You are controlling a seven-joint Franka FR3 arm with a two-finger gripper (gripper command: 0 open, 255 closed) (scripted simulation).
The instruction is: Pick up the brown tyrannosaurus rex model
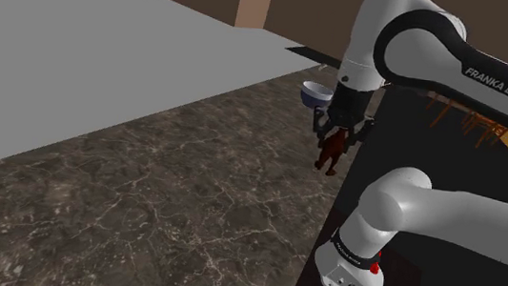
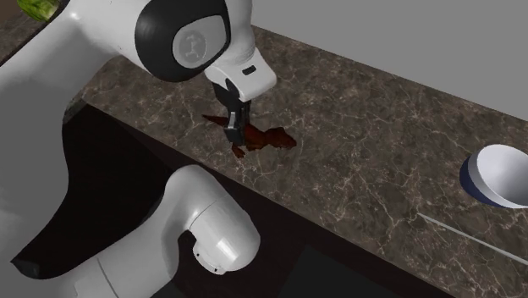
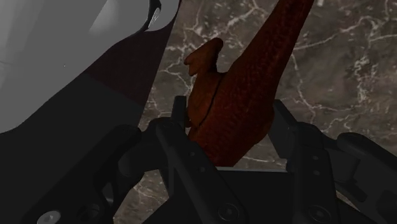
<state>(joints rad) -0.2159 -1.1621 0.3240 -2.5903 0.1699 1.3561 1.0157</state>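
Model: the reddish-brown, scaly-skinned tyrannosaurus rex model [image 2: 269, 140] lies close to the edge of the dark, white-veined marble-look counter [image 1: 140, 212], on the side that borders the black stand [image 1: 380, 111].
Gripper: the all-black two-finger gripper [image 2: 235, 129] points down at the model's middle. In the wrist view its fingers [image 3: 299, 143] sit tight against the body on either side, so it appears clamped on the model.
Height: the model looks to be at counter level. Whether its feet have left the surface cannot be told.
Neighbour: a round blue-and-white bowl [image 2: 497, 176] sits well apart, farther along the counter.
Step in hand: securing the grasp and starting the lift, by my reading.
Doing it well: raise straight up and slowly. The body is rounded and tapers toward the tail, so it could slide or swivel between the pads.
Balance: the long tail reaches well beyond the fingers in the wrist view. I expect a tipping pull, so keep the squeeze firm and avoid any wrist twist.
Clearance: the counter edge is near, so a dropped model could fall off. Gain height before moving sideways.
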